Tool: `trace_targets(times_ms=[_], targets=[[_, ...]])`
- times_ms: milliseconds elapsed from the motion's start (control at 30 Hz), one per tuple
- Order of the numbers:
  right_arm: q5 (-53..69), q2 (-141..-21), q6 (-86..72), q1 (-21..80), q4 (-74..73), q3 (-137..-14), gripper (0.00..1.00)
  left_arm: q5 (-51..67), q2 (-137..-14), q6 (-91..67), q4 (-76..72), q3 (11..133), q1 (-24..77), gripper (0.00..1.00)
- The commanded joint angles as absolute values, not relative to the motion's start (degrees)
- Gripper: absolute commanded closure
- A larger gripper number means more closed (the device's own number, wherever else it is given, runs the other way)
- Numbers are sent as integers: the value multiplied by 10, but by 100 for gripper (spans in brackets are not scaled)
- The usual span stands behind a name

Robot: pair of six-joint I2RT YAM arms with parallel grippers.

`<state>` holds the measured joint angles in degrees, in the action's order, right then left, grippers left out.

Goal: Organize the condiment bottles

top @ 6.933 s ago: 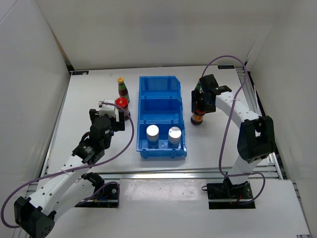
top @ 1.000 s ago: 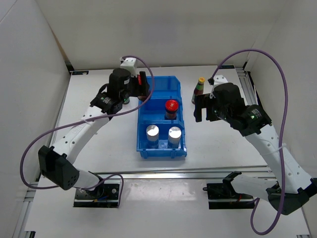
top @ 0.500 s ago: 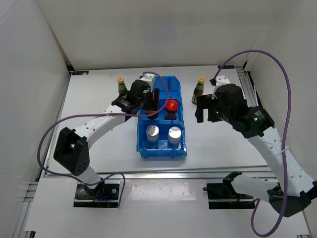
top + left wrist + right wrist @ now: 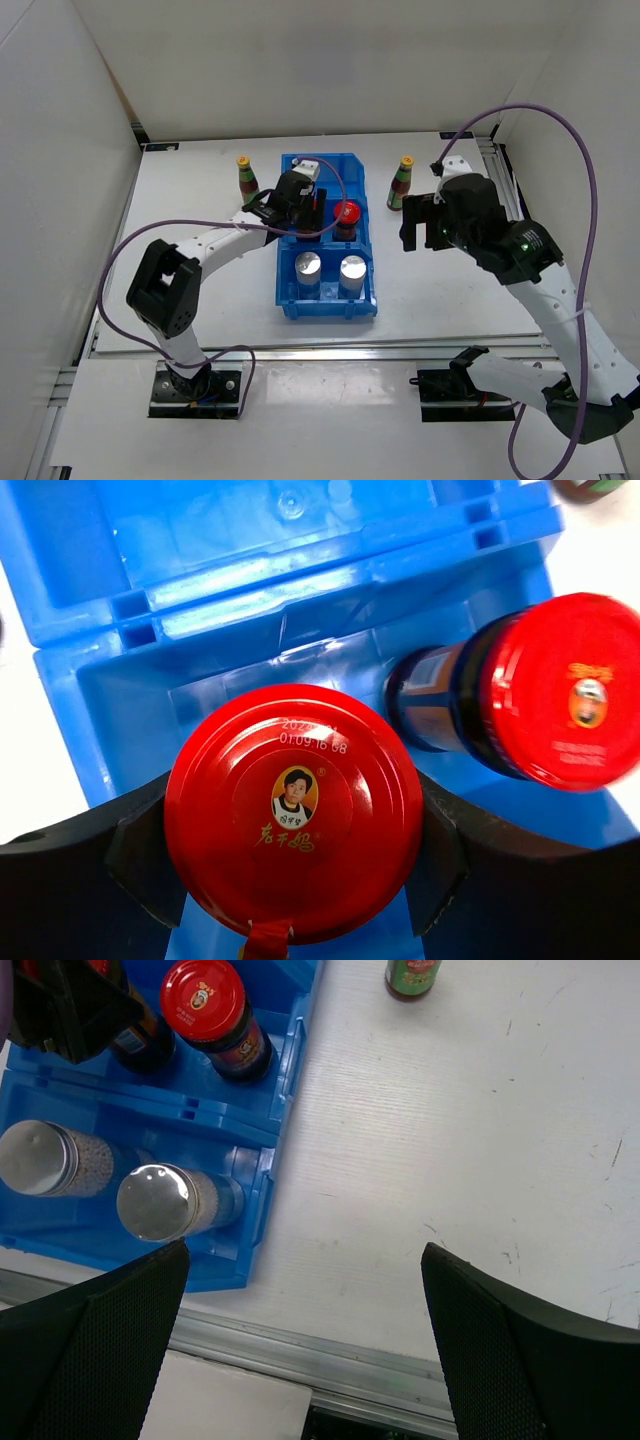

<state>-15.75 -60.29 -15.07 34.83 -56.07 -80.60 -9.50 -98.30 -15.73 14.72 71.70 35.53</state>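
My left gripper (image 4: 293, 842) is shut on a red-lidded jar (image 4: 293, 805), its dark fingers (image 4: 140, 850) on both sides of the lid. It holds the jar in the middle compartment of the blue bin (image 4: 290, 300), left of a second red-lidded jar (image 4: 346, 213) (image 4: 545, 695). Whether the held jar rests on the floor is hidden. Two silver-topped shakers (image 4: 308, 265) (image 4: 352, 268) stand in the near compartment. One yellow-capped bottle (image 4: 246, 177) stands left of the bin, another (image 4: 402, 183) to its right. My right gripper (image 4: 304, 1250) hangs open above bare table, right of the bin.
The bin's far compartment (image 4: 322, 172) holds nothing. A metal rail (image 4: 400, 1390) runs along the table's near edge. White walls enclose the table on three sides. My left arm (image 4: 215, 240) reaches across the table left of the bin.
My left gripper carried the red-lidded jar from the table left of the bin into the middle compartment, beside the other jar. The right arm rose and its gripper opened.
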Motion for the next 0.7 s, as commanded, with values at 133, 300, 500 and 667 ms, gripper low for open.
trace_targets(times_ms=[133, 300, 500, 667], targets=[[-170, -587, -163, 345, -563, -798, 0, -108, -971, -158, 89, 734, 362, 19], [-175, -587, -168, 345, -563, -793, 0, -108, -971, -158, 89, 734, 362, 4], [-190, -593, -178, 345, -563, -793, 0, -120, -952, -153, 111, 754, 362, 1], [-281, -599, -210, 340, -538, -774, 0, -188, -890, -126, 150, 773, 356, 1]])
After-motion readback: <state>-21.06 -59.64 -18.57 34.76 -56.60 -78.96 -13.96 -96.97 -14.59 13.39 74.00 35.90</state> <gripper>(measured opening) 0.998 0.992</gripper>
